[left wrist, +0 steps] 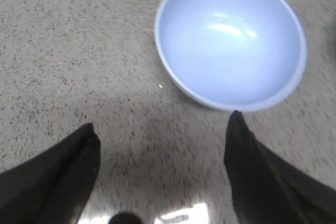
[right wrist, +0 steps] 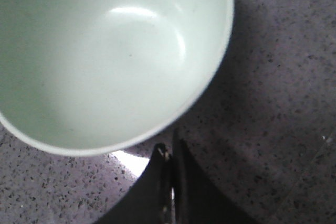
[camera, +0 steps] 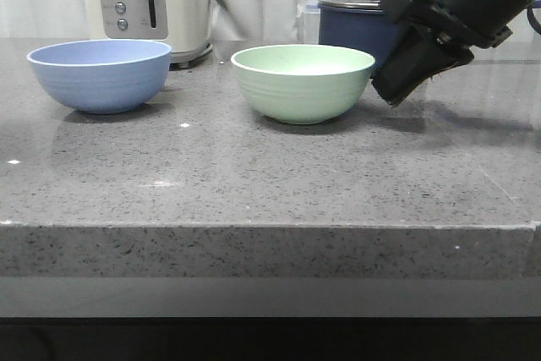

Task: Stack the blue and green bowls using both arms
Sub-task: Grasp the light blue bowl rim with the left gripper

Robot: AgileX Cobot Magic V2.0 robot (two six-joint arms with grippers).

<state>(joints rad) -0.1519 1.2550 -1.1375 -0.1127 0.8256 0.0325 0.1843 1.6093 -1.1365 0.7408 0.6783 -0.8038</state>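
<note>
Stacking not begun: blue bowl (camera: 100, 74) and green bowl (camera: 303, 82) apart on counter (camera: 270, 183); left end effector (left wrist: 160, 145) spread, right end effector (right wrist: 169, 156) closed empty.

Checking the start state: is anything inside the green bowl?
No: the green bowl shows a bare, empty interior in the right wrist view. Its near rim hides only a sliver of the inner wall.

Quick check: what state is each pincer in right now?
Left pincer: open, empty, near the blue bowl.
Right pincer: closed, holding nothing, beside the green bowl.
</note>
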